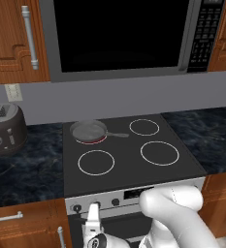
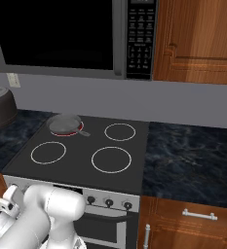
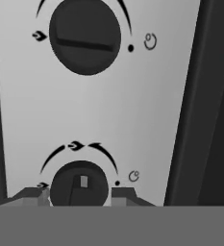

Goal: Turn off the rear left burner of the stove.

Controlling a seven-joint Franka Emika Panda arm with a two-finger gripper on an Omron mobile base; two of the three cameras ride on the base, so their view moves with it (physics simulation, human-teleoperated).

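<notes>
The stove (image 1: 129, 167) is a black glass cooktop with ring markings. Its rear left burner (image 1: 93, 142) glows red under a grey frying pan (image 1: 88, 130); from the right it shows as a red arc (image 2: 64, 132) below the pan (image 2: 65, 123). My gripper (image 1: 93, 211) is down at the silver front panel (image 1: 134, 194), near its left end. In the hand view my gripper (image 3: 80, 194) has a small dark knob (image 3: 80, 185) between its fingertips (image 3: 36, 195), which press its two sides. A larger-looking knob (image 3: 86, 36) sits further along the panel.
A black-windowed microwave (image 1: 119, 34) hangs above the stove. A dark toaster (image 1: 3, 128) stands on the marble counter (image 1: 32, 164) to the left. Wooden cabinets with metal handles (image 2: 198, 214) flank the oven. More knobs (image 2: 109, 202) line the panel's right part.
</notes>
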